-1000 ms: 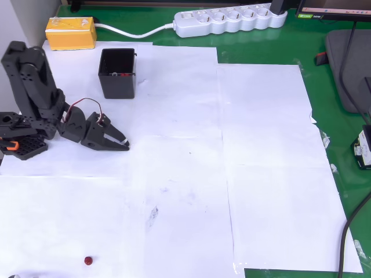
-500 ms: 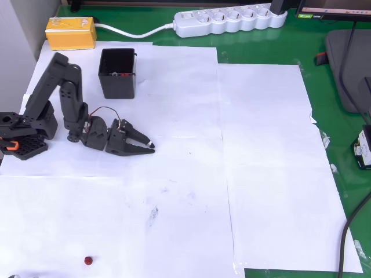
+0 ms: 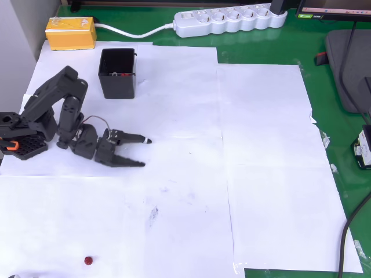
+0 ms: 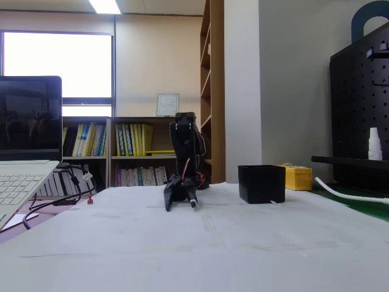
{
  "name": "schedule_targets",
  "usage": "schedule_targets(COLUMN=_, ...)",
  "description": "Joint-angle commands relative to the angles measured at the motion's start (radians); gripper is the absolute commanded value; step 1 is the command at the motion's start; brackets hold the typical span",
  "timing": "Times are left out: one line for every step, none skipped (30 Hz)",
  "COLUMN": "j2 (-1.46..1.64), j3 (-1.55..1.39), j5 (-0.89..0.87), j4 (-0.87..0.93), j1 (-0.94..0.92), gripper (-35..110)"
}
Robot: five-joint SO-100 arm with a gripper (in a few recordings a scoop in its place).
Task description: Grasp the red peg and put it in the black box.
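The red peg (image 3: 88, 261) lies on the white paper near the bottom left edge of the overhead view, far from the arm. In the fixed view the red peg (image 4: 90, 199) stands small at the left. The black box (image 3: 117, 87) stands open-topped at the upper left, with something small and reddish inside. The box (image 4: 261, 184) appears right of the arm in the fixed view. My gripper (image 3: 145, 152) hangs low over the paper below the box, open, with nothing between its fingers. Seen from the front, the gripper (image 4: 180, 205) points down at the paper.
A yellow block (image 3: 71, 32) and a white power strip (image 3: 229, 20) lie along the top edge. The arm's base (image 3: 20, 136) sits at the left. A laptop (image 4: 24, 152) stands at the left of the fixed view. White paper sheets (image 3: 261, 174) cover the green table.
The arm reached out to the right from its folded pose. The gripper then opened and turned slightly toward the bottom of the picture. The peg and box stayed put.
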State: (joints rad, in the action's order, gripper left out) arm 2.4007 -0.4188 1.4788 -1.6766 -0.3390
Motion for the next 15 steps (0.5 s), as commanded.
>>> schedule_targets(j2=-0.04, j3=0.026, j5=0.015, j4=0.006, j1=-0.06, gripper=44)
schedule_targets(j2=-0.044, j3=0.025, j5=0.015, j4=0.014, j1=-0.074, gripper=45)
schedule_targets(j2=-0.052, j3=0.026, j5=0.017, j4=0.023, j1=-0.081, gripper=46)
schedule_targets(j2=-0.06, j3=0.029, j5=0.02, j4=0.032, j1=-0.092, gripper=50)
schedule_targets(j2=-0.067, j3=0.035, j5=0.029, j4=0.04, j1=-0.103, gripper=53)
schedule_targets(j2=-0.074, j3=0.041, j5=0.037, j4=0.046, j1=-0.114, gripper=54)
schedule_targets(j2=-0.08, j3=0.048, j5=0.04, j4=0.049, j1=-0.126, gripper=54)
schedule_targets(j2=-0.084, j3=0.055, j5=0.041, j4=0.054, j1=-0.141, gripper=54)
schedule_targets(j2=-0.091, j3=0.061, j5=0.044, j4=0.057, j1=-0.16, gripper=54)
schedule_targets(j2=-0.097, j3=0.069, j5=0.044, j4=0.06, j1=-0.178, gripper=54)
schedule_targets(j2=-0.103, j3=0.077, j5=0.044, j4=0.063, j1=-0.199, gripper=54)
schedule_targets(j2=-0.106, j3=0.081, j5=0.044, j4=0.066, j1=-0.221, gripper=54)
schedule_targets(j2=-0.106, j3=0.084, j5=0.044, j4=0.066, j1=-0.241, gripper=54)
schedule_targets(j2=-0.106, j3=0.087, j5=0.044, j4=0.061, j1=-0.259, gripper=54)
schedule_targets(j2=-0.103, j3=0.089, j5=0.046, j4=0.055, j1=-0.279, gripper=54)
